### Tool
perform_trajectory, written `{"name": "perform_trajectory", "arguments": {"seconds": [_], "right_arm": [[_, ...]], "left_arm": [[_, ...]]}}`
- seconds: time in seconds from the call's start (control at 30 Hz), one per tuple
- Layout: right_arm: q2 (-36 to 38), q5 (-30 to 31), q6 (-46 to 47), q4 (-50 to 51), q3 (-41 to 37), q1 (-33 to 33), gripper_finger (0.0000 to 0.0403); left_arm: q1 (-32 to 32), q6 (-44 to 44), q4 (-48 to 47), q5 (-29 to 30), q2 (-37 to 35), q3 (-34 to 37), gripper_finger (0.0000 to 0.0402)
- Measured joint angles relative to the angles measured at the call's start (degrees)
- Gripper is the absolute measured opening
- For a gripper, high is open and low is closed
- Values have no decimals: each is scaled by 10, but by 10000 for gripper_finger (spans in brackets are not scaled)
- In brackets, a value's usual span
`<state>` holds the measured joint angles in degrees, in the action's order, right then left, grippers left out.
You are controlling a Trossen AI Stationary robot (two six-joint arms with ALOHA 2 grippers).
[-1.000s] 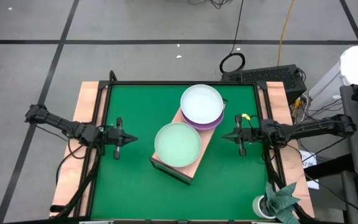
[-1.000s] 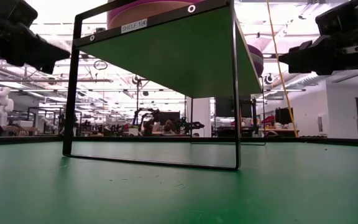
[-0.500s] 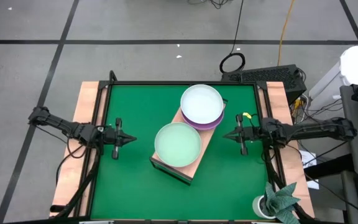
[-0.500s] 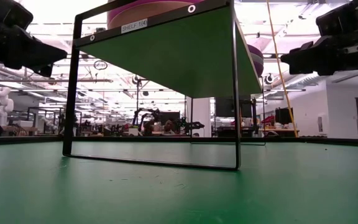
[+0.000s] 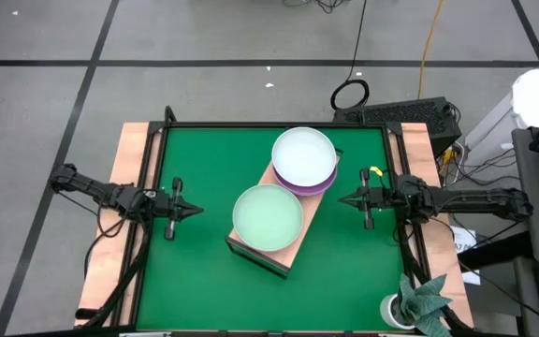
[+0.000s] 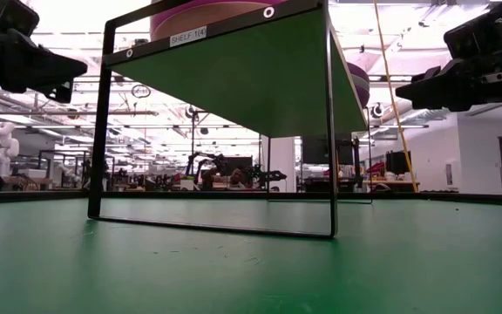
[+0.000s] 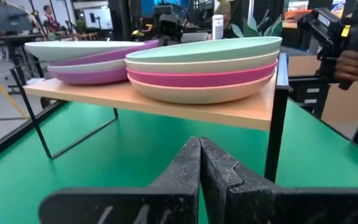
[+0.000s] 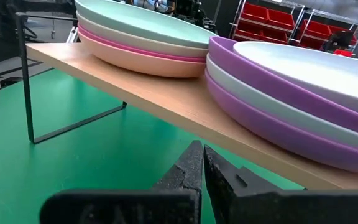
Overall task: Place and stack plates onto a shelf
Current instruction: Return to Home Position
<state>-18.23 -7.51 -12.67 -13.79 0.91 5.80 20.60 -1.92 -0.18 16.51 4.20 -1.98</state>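
Bearing two stacks of plates (image 5: 268,217), the shelf (image 5: 299,241) sits between clenched, empty left end effector (image 5: 198,210) and right end effector (image 5: 342,198).

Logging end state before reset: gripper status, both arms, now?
Left gripper: closed, empty, left of the shelf.
Right gripper: closed, empty, right of the shelf.

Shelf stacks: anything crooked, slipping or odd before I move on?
Nothing serious. Both stacks sit level on the shelf; the white-topped purple stack juts slightly past its far end, and the mint-topped stack looks well seated.
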Motion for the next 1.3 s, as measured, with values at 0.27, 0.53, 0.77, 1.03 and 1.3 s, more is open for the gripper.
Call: {"name": "perform_trajectory", "arguments": {"seconds": [0.27,0.53,0.77,1.03,1.3], "right_arm": [[16,-2,0,25,0,0,0],[27,-2,2,25,0,0,0],[30,-17,-1,27,0,0,0],[53,-17,-7,49,0,0,0],[114,-16,-16,106,0,0,0]], "left_arm": [[0,-21,-6,9,-41,0,3],[-11,-34,35,10,-39,14,3],[-33,-47,35,-13,-39,14,3],[-56,-49,32,-16,-39,14,3],[-73,-36,30,-17,-39,14,3]]}}
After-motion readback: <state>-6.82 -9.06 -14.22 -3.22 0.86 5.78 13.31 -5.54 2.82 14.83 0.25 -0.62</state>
